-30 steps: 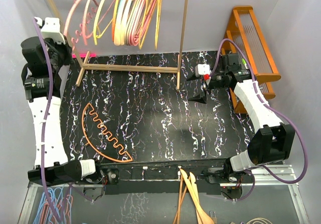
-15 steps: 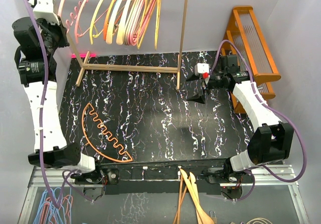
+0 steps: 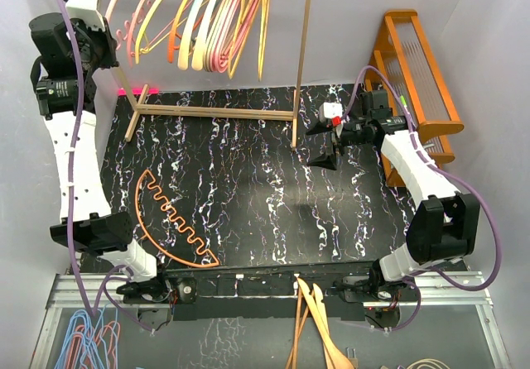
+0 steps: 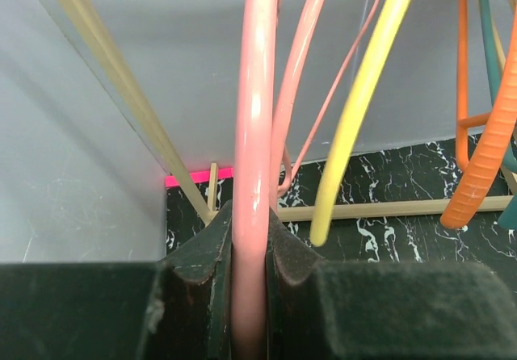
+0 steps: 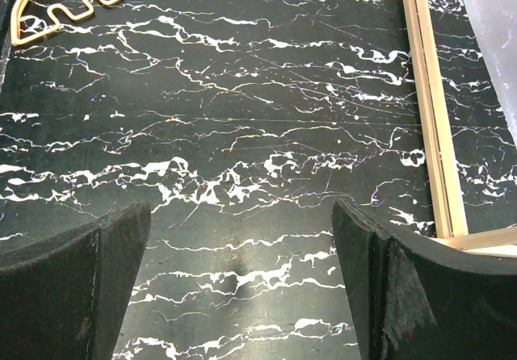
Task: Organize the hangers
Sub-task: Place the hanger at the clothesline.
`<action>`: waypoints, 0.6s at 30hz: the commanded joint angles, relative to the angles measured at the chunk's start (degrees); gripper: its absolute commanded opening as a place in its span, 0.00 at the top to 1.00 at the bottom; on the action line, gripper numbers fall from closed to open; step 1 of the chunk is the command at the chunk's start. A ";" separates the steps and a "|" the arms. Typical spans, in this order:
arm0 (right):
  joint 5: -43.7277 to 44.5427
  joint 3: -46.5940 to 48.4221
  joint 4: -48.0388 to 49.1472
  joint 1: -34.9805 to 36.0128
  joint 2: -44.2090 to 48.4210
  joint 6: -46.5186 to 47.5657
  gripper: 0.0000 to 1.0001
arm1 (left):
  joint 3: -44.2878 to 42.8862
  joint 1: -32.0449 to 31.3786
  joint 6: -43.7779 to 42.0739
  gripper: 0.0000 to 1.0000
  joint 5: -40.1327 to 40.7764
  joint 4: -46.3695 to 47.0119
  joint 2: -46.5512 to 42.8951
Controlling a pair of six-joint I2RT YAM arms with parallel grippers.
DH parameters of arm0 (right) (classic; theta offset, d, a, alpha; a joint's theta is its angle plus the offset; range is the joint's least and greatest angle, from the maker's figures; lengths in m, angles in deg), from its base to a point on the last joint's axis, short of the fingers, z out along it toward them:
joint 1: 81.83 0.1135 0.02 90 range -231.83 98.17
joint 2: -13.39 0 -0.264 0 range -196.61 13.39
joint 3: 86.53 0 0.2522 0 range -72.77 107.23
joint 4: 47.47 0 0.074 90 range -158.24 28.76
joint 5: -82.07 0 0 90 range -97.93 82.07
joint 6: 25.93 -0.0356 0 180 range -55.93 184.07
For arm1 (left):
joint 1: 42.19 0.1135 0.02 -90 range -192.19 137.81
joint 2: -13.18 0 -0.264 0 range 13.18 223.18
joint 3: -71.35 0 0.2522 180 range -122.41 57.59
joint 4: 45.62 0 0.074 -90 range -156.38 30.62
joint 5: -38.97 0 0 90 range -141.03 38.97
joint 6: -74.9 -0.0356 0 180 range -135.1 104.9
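Most hangers [image 3: 217, 30] hang on the rack [image 3: 303, 55]; left hand [image 4: 250, 239] pinches a pink hanger [image 4: 254, 134] there — one orange hanger [image 3: 175, 220] waits on the tabletop [image 3: 273, 203]; right hand [image 5: 242, 239] spread, empty.

Most hangers [image 3: 211, 30] aloft, orange hanger [image 3: 179, 220] flat

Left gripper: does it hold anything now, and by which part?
The left gripper is shut on a pink hanger, clamping its thick smooth arm between both fingers. The right gripper is open and holds nothing.
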 commanded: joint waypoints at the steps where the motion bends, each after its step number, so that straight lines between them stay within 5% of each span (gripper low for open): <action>1: -1.05 2.14 2.22 -0.01 -0.48 -1.24 0.02 | -3.59 -0.05 -0.21 1.00 -2.06 4.03 -1.52; 18: -1.10 2.14 1.90 0.13 -1.33 -1.71 0.02 | 0.48 -0.05 -1.98 1.00 -1.07 7.42 -4.88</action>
